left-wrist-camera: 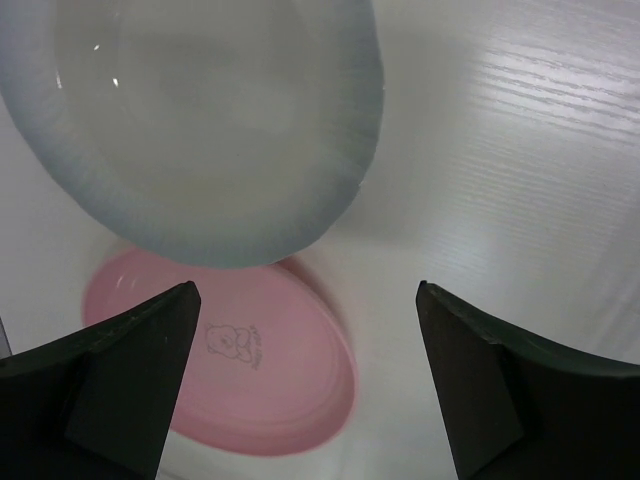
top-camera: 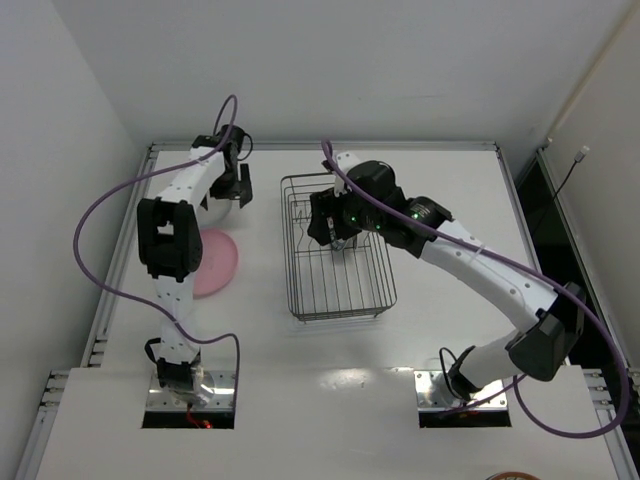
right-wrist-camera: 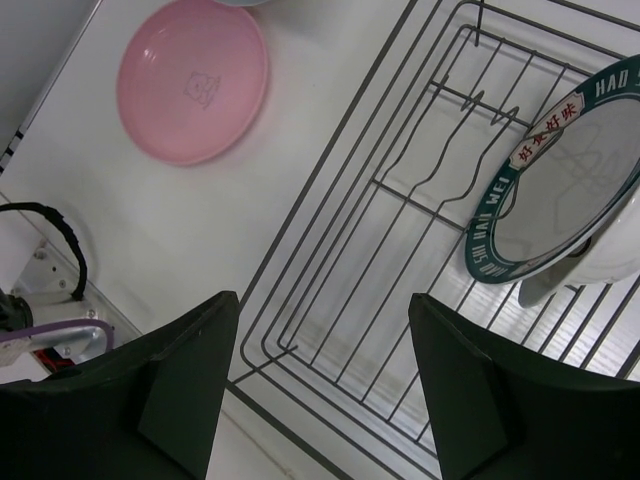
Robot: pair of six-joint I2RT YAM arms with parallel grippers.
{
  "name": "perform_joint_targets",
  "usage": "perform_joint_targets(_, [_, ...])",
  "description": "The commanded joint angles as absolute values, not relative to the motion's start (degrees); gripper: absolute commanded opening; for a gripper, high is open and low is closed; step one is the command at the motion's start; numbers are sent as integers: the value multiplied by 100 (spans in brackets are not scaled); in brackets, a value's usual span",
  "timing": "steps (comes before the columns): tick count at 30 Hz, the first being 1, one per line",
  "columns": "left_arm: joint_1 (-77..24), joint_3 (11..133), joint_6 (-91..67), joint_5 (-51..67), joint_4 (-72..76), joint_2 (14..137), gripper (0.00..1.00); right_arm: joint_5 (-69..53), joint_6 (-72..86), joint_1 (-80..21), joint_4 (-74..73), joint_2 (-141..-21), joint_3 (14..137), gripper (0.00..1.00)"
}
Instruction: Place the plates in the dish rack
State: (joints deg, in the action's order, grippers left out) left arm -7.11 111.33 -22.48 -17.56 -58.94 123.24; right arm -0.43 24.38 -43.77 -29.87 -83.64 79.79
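Pick step: open, empty L claw [left-wrist-camera: 305, 290] is hovering over pale plate [left-wrist-camera: 200, 120] & pink plate [left-wrist-camera: 250, 370], prob needing rim grip next; open R claw [right-wrist-camera: 325, 298] is hanging over dish rack [right-wrist-camera: 326, 180], green-rimmed plate [right-wrist-camera: 560, 190] racked beside it.

In the left wrist view the pale plate [left-wrist-camera: 200, 120] runs off the top edge and covers part of the pink plate [left-wrist-camera: 270, 370] at lower left. From above, the left arm [top-camera: 165, 235] hides perhaps half that pink plate.
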Motion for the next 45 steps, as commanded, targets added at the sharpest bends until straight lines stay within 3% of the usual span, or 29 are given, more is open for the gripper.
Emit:
perform_joint_targets(1, [-905, 11469, -2180, -2179, -6125, 12620, 87, -167, 2338, -4298, -2725, -8139, 7866, 67])
perform_joint_targets(3, [-967, 11522, -2180, -2180, -6126, 12699, 86, -167, 2338, -4237, -2725, -8078, 7813, 67])
perform_joint_targets(7, [-1028, 11873, -2232, -2696, -6257, 13024, 72, -167, 2285, -4184, -2725, -8016, 7761, 67])
perform_joint_targets(19, [-1081, 12585, -2294, -3358, -6609, 13799, 72, -281, 2232, -3894, -2777, -7787, 7533, 67])
perform_joint_targets(22, [-1081, 12656, -2294, -3226, -6609, 14018, 66, -281, 2232, -3841, -2777, -7734, 7532, 67])
perform_joint_targets(23, [-1081, 12656, -2294, -3156, -6609, 14019, 58, -342, 2232, -3841, -2777, -7734, 7532, 67])
perform_joint_targets(25, [-1081, 12727, -2294, -3155, -6662, 14185, 51, -343, 2232, -3788, -2777, -7734, 7532, 67])
perform_joint_targets(29, [-1029, 12727, -2241, -3155, -6662, 14299, 24, -396, 2180, -3735, -2777, -7734, 7479, 67])
perform_joint_targets(31, [-1028, 12788, -2241, -3155, -6662, 14369, 17, -396, 2180, -3683, -2777, -7682, 7479, 67])
perform_joint_targets(34, [-1028, 12911, -2241, -3103, -6723, 14501, 0, -457, 2180, -3630, -2725, -7682, 7339, 67])
perform_joint_targets(45, [-1028, 12964, -2294, -2375, -6469, 13616, 0, -563, 2241, -3578, -2725, -7682, 7348, 67])
